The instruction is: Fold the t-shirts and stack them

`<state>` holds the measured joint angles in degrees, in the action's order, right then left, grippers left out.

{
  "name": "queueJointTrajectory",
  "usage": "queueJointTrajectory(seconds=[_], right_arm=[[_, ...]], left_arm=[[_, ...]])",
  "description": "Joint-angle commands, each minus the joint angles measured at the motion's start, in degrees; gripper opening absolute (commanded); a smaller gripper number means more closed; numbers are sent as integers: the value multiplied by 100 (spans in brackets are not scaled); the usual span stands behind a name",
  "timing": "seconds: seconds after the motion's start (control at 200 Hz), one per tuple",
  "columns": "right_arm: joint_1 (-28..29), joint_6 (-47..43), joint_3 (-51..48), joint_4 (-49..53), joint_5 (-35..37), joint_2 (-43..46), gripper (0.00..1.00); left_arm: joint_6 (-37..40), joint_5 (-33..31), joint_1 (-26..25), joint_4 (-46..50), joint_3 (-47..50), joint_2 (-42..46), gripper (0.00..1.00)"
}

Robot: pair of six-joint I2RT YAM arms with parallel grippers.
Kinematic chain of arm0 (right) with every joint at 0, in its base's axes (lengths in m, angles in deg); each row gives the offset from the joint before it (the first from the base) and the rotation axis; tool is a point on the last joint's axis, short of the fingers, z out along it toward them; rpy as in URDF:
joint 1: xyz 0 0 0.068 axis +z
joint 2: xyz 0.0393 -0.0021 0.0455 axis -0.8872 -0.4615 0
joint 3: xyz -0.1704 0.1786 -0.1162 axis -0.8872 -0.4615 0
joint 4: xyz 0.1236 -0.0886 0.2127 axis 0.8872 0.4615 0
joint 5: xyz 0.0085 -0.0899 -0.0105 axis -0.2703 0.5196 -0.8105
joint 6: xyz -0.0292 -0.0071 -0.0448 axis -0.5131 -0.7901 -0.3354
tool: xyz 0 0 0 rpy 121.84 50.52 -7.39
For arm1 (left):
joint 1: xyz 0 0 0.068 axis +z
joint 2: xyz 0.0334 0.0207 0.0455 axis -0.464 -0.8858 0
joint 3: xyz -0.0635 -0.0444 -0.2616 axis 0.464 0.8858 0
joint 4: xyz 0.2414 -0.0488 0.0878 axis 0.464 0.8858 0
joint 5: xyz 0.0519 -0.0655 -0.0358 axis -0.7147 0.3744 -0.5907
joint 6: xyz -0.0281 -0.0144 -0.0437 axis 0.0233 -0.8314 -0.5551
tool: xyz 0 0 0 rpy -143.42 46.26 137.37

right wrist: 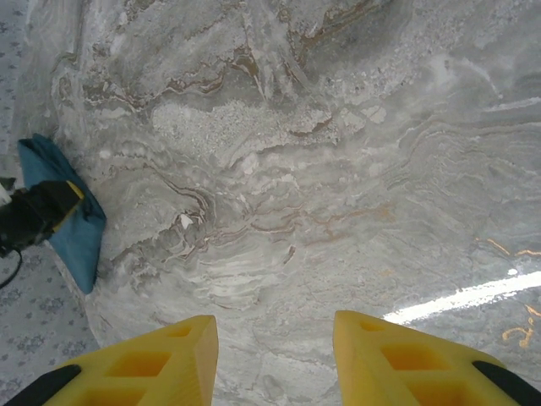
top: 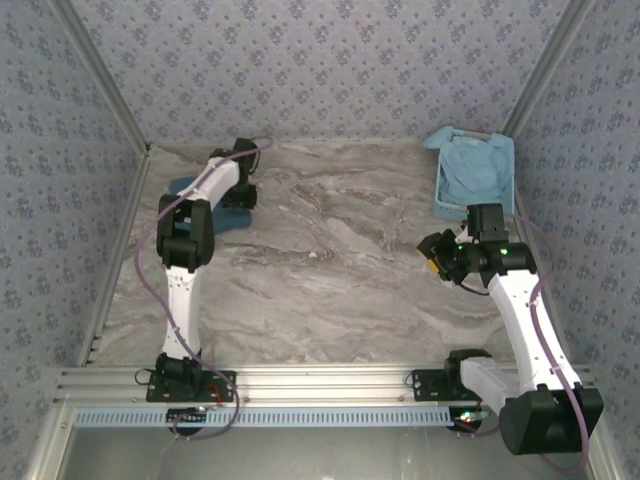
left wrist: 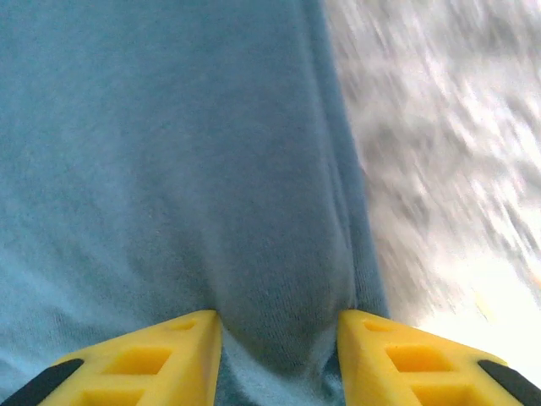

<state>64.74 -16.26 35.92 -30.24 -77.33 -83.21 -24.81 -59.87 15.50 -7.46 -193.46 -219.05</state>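
Two soft cloth t-shirts: dark teal t-shirt (top: 232, 216) folded flat at far left on veined marble table (top: 330, 270), bunched between left gripper's (left wrist: 277, 326) parted yellow jaws; paler sky-blue t-shirt (top: 474, 168) crumpled in rigid plastic basket (top: 441, 185) far right; right gripper (right wrist: 275, 334) spread, empty.

Floral blue-grey wallpapered walls (top: 330, 60) enclose a grey marble-patterned table (top: 340, 270).

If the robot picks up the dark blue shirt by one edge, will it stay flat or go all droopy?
Probably droopy. The dark blue shirt is soft cloth, and it already puckers into a ridge between the left gripper's fingers. It will likely hang and unfold instead of holding its shape. It looks light, and a push would probably bunch it up on the marble table.
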Motion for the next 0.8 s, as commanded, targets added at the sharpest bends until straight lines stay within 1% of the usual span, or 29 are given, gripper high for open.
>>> queueJointTrajectory(seconds=[0.0, 0.115, 0.24, 0.31, 0.395, 0.44, 0.475, 0.545, 0.59, 0.65, 0.69, 0.71, 0.769, 0.794], right_arm=[[-3, 100, 188, 364, 59, -30, 43], [-5, 80, 190, 439, 55, -88, 43], [-7, -9, 212, 414, 64, -241, 43], [10, -68, 276, 316, 64, -396, 43], [68, -107, 406, 175, 35, -624, 43], [122, -118, 492, 100, 42, -726, 43], [175, -117, 546, 52, 54, -800, 43], [285, -123, 613, -35, 79, -912, 44], [337, -118, 609, -107, 74, -969, 44], [395, -101, 562, -220, 34, -1026, 44], [425, -76, 531, -310, -4, -1039, 44], [433, -63, 520, -351, -9, -1052, 44], [471, -41, 506, -465, -50, -1086, 44], [480, -37, 507, -518, -78, -1099, 44]], left_arm=[[712, 22, 247, 151, -545, -516, 40], [662, -76, 562, 189, -834, -760, 41], [699, -143, 622, 205, -894, -724, 46], [597, -129, 578, 257, -896, -531, 49], [438, -137, 449, 310, -898, -98, 57], [248, -154, 381, 345, -892, 177, 61], [55, -49, 343, 368, -872, 402, 63], [-699, 150, 350, 415, -719, 847, 72], [-1269, 483, 410, 393, -495, 1116, 73], [-2150, 1056, 552, 217, 61, 1450, 72], [-2731, 1477, 674, -73, 551, 1671, 71], [-3043, 1651, 740, -273, 962, 1789, 70], [-3963, 2342, 992, -1126, 2045, 2150, 67], [-4350, 2535, 1096, -1554, 2469, 2297, 67]])
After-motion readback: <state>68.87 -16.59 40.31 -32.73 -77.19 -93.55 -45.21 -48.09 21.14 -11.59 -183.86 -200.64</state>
